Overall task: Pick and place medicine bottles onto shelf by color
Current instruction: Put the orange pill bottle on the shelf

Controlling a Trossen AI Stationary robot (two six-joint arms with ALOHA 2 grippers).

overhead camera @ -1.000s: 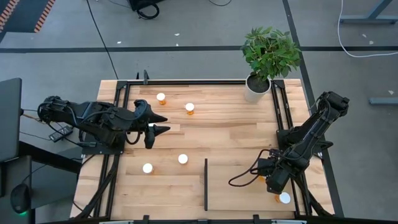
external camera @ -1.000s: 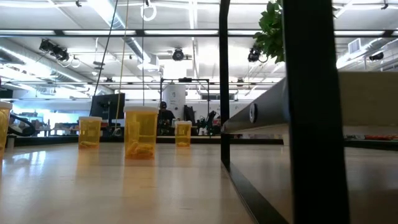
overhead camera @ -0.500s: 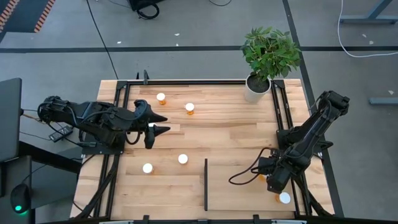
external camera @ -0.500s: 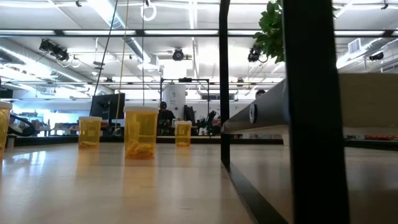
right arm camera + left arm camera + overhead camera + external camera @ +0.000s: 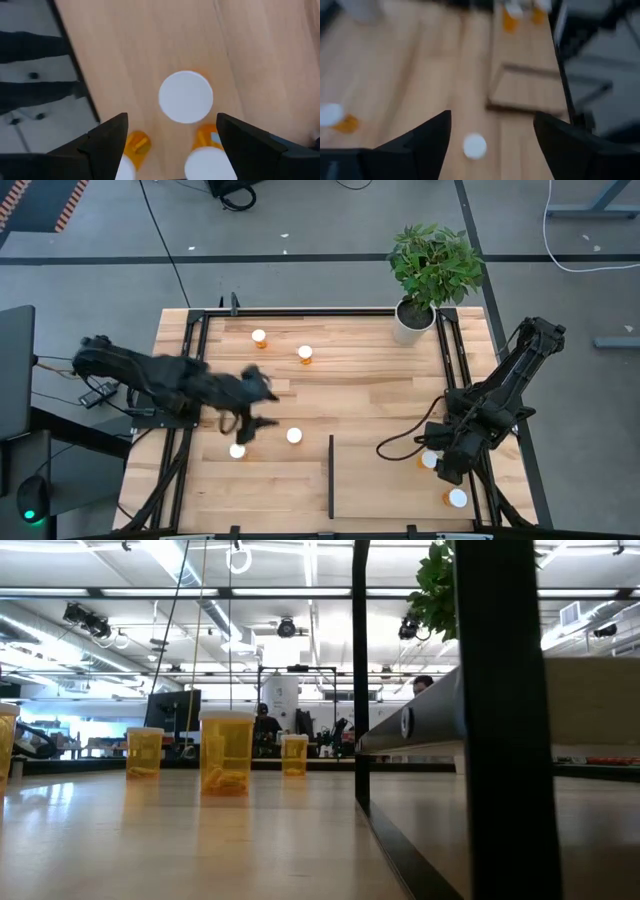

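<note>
Orange medicine bottles with white caps stand upright on the plank table: two near the far edge [image 5: 259, 337] [image 5: 305, 354] and two nearer [image 5: 294, 436] [image 5: 237, 450]. Three more [image 5: 430, 460] [image 5: 458, 498] stand on the shelf [image 5: 390, 485], the light panel behind its black strip [image 5: 331, 476]. My left gripper [image 5: 266, 408] is open above the table, beside the nearer pair; a white cap [image 5: 474, 145] shows between its fingers, farther off. My right gripper [image 5: 446, 468] is open over the shelf, its fingers wide on either side of a cap [image 5: 186, 96] below it.
A potted plant [image 5: 415, 315] stands at the table's far right corner. Black frame rails [image 5: 190, 380] [image 5: 455, 370] run along both sides. The low view shows several orange bottles [image 5: 227, 753] and the shelf strip [image 5: 362, 720]. Bare planks lie in the table's middle.
My left arm has swung fast from the far left part of the table toward the near edge, ending beside the two nearer bottles. My right gripper has drawn back slightly on the shelf, and a white cap that it covered now shows.
</note>
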